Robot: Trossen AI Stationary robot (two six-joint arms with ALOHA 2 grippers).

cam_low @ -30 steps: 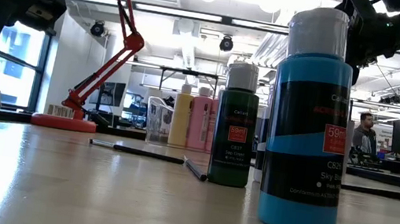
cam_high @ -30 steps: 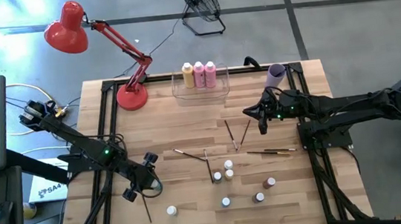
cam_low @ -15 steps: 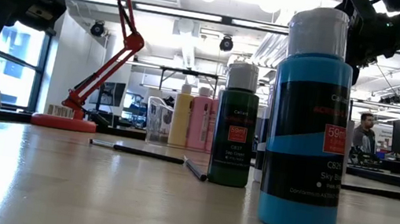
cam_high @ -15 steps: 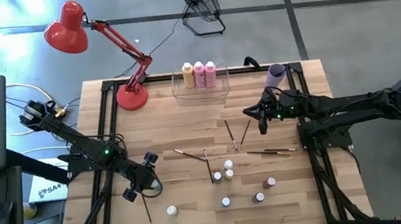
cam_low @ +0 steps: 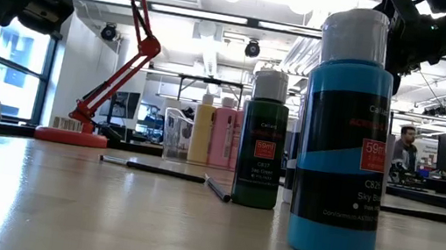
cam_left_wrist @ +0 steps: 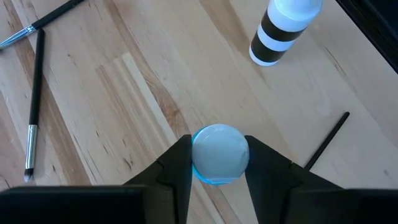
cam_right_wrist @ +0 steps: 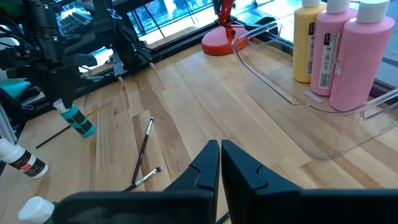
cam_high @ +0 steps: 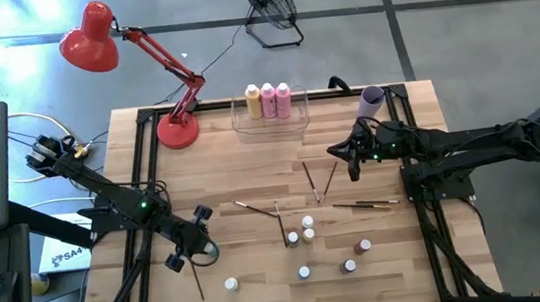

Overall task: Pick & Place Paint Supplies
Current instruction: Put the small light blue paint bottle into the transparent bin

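A small teal bottle with a white cap (cam_left_wrist: 219, 154) stands on the wood table (cam_high: 251, 163) at the near left. My left gripper (cam_high: 195, 241) slants down over it and partly hides it in the high view. My right gripper (cam_high: 353, 167) hangs shut above the table's right half, holding nothing. Thin paintbrushes (cam_high: 309, 182) (cam_high: 364, 203) (cam_high: 256, 209) lie mid-table. Small white-capped bottles (cam_high: 307, 229) (cam_high: 355, 255) (cam_high: 231, 284) stand toward the near edge. Three tall yellow and pink bottles (cam_high: 268, 101) stand in a clear bin at the far edge. My left gripper has the teal bottle's white cap (cam_left_wrist: 200, 163) pinched between its two fingers, one on each side. The fingers (cam_left_wrist: 180, 171) slant down on it from above. The bottle's base (cam_right_wrist: 86, 130) rests on the table.
A red desk lamp (cam_high: 177, 131) stands at the far left, and a lilac cup (cam_high: 372, 100) at the far right. A black-and-white bottle (cam_left_wrist: 283, 31) and another brush (cam_high: 196, 277) are close to my left gripper. Bare wood lies between the bin and the brushes.
My left gripper's fingers have drawn in on the teal bottle's cap; the arm has kept its place.
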